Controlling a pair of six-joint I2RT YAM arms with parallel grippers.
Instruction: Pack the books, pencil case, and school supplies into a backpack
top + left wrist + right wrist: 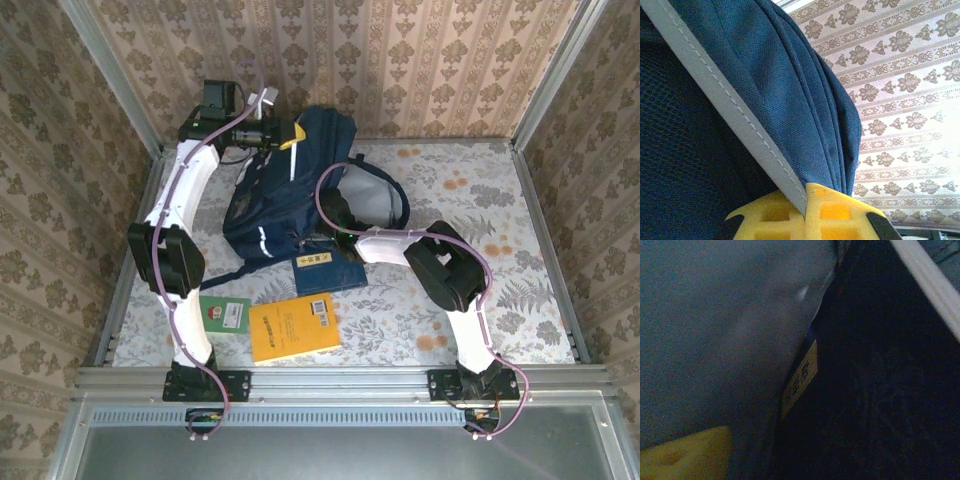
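Note:
The navy backpack lies at the table's middle with its mouth toward the right. My left gripper is shut on the backpack's grey-white edge strip, its yellow fingertips pinching the strip and holding that edge up. My right gripper reaches into the mouth. In the dark interior one yellow finger stands far to the left, apart from a navy book with a cream label. Another navy book lies in front of the backpack. An orange-yellow book and a green-and-white book lie near the front edge.
A black strap trails from the backpack toward the front left. Papered walls with metal frame posts close in the table on three sides. A purple cable loops above the backpack's mouth.

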